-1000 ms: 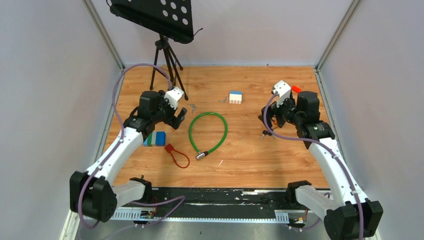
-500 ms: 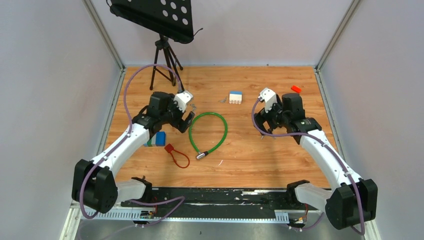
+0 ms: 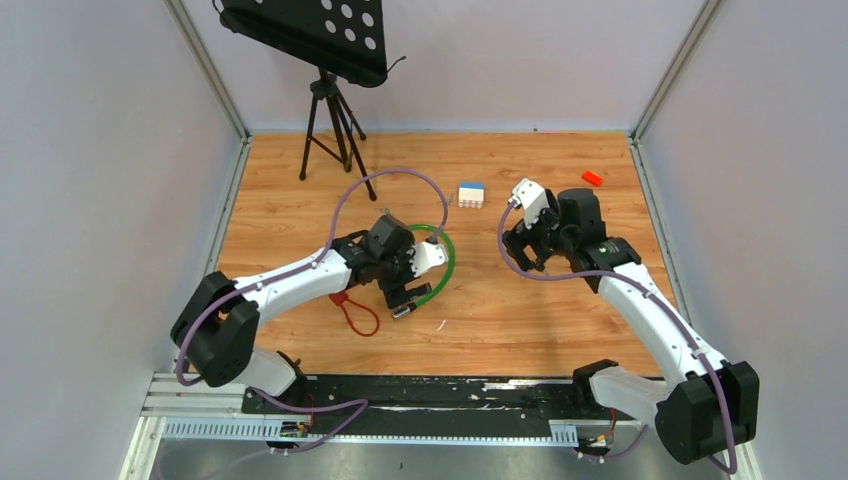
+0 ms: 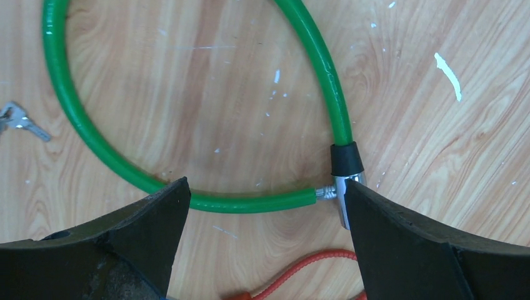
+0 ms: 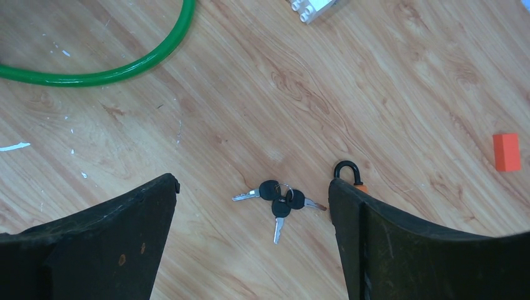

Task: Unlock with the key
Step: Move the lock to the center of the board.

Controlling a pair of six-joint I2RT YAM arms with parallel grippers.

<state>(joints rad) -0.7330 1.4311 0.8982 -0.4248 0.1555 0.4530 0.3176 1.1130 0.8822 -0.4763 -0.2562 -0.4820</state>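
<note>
A green cable lock (image 3: 441,262) lies in a loop mid-table; its black and silver lock head (image 4: 345,177) lies on the table below the right fingertip in the left wrist view. My left gripper (image 4: 265,194) is open and empty, low over the cable's closed end, as the top view (image 3: 408,288) also shows. A bunch of black-headed keys (image 5: 282,200) lies on the wood between the open fingers of my right gripper (image 5: 253,187), which is empty above them. A second small silver key set (image 4: 17,120) lies left of the loop.
A small padlock with a black shackle (image 5: 347,170) lies on the table below my right gripper's right finger. A red cable lock (image 3: 357,311) lies near the left gripper. A white and blue brick (image 3: 471,194), an orange block (image 3: 592,178) and a tripod stand (image 3: 330,110) are at the back.
My left arm has swung right and forward from the table's left side to the green cable's lock end. My right gripper has moved left and lowered over the keys.
</note>
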